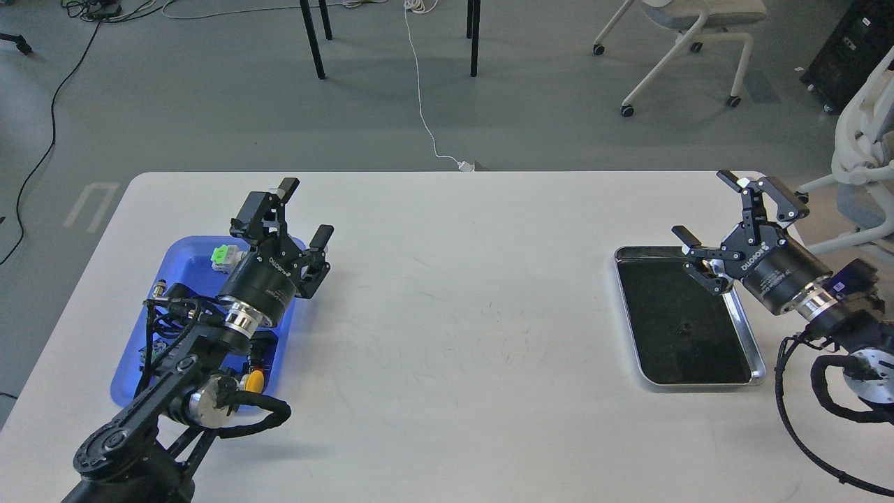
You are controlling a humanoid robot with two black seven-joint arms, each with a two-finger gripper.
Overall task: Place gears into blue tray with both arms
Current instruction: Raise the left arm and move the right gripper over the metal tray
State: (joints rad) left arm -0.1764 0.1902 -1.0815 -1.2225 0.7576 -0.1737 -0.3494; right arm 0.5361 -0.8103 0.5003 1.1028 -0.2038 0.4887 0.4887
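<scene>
The blue tray (183, 269) lies at the table's left, largely covered by my left arm. My left gripper (305, 212) stands open and empty above the tray's far right corner, fingers pointing away from me. One small black gear (686, 327) rests on the black lining of the silver tray (758, 366) at the right. My right gripper (704, 206) is open with nothing in it, hovering over that tray's far edge, well above and behind the gear. The arm hides whatever gears lie in the blue tray.
Push-button switches sit in the blue tray: a green-white one (222, 256) at the far side and a yellow-capped one (253, 381) near the front. Chairs (688, 42) and table legs stand on the floor beyond the white table (461, 314).
</scene>
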